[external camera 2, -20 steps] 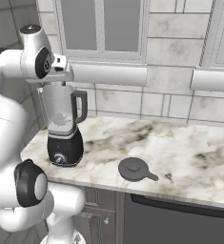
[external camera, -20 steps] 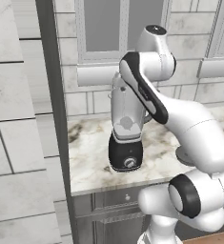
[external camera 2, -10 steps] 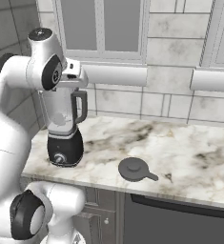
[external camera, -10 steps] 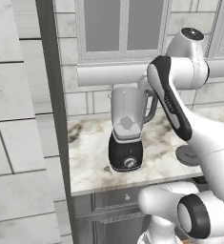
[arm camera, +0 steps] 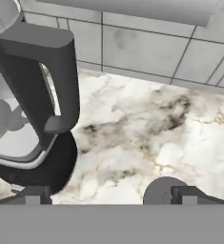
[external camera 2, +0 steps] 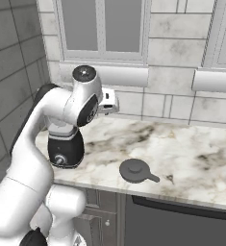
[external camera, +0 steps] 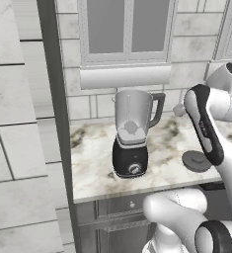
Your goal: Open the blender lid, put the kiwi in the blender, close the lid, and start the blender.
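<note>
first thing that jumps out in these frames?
The tall clear grey-tinted blender jar with dark side handle on its black base, standing lidless at the left of the marble counter. Its flat round dark grey lid lies on the counter to the right, apart from it. The gripper hangs beside the jar's handle, fingers wide open and empty.

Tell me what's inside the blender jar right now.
Through the clear jar of the blender a rounded shape sits low near the bottom, too grey and blurred to name for certain. The lid lies off on the counter, so the mouth is uncovered.
</note>
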You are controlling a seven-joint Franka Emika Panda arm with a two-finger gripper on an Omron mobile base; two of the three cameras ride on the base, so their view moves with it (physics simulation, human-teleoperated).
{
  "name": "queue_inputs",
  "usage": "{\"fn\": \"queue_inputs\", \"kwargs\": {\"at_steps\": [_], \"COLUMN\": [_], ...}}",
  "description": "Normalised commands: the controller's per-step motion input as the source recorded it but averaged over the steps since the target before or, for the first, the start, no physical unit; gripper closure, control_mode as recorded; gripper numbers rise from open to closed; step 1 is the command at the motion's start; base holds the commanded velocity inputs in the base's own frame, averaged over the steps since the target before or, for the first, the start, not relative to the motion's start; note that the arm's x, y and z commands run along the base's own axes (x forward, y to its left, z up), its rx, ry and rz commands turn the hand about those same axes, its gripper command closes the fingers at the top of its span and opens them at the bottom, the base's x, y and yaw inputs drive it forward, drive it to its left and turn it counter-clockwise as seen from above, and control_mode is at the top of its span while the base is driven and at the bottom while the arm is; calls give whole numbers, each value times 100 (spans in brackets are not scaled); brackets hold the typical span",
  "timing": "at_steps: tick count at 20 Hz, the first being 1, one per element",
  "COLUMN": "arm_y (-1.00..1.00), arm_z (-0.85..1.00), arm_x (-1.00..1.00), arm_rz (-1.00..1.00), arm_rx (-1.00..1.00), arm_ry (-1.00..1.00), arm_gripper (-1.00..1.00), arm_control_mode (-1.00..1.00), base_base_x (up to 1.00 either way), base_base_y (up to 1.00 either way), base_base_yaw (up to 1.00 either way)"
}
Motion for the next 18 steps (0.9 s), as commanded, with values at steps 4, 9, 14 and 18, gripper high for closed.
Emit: {"fn": "queue_inputs", "kwargs": {"at_steps": [4, 9, 14, 18], "arm_y": [-100, -100, -100, -87], "arm_z": [-12, -77, -70, -78], "arm_x": [-31, 0, 0, 0], "arm_rz": [38, 44, 46, 52], "arm_rx": [0, 0, 0, -11], "arm_ry": [-14, 0, 0, -7], "arm_gripper": [-100, -100, -100, -100], "arm_control_mode": [-100, -100, -100, -100], "base_base_x": [0, 0, 0, 0], "base_base_y": [0, 0, 0, 0], "base_base_yaw": [0, 0, 0, 0]}}
